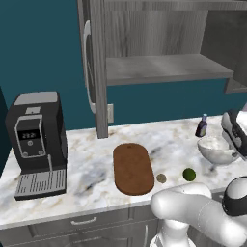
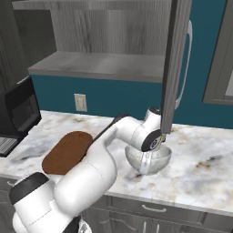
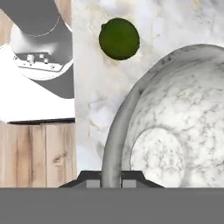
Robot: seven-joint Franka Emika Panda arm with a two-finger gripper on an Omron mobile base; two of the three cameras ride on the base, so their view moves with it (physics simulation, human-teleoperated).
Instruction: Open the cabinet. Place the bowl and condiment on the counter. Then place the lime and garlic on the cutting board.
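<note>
Gripping bowl (image 3: 175, 127) rim | claw (image 3: 111, 177) clamped on it | coffee machine (image 1: 36, 140) display illegible

One bowl (image 1: 215, 148), one condiment (image 1: 201, 126), one lime (image 1: 189, 174), one garlic (image 1: 161, 178), one cutting board (image 1: 132, 168), one coffee machine (image 1: 37, 143).
</note>
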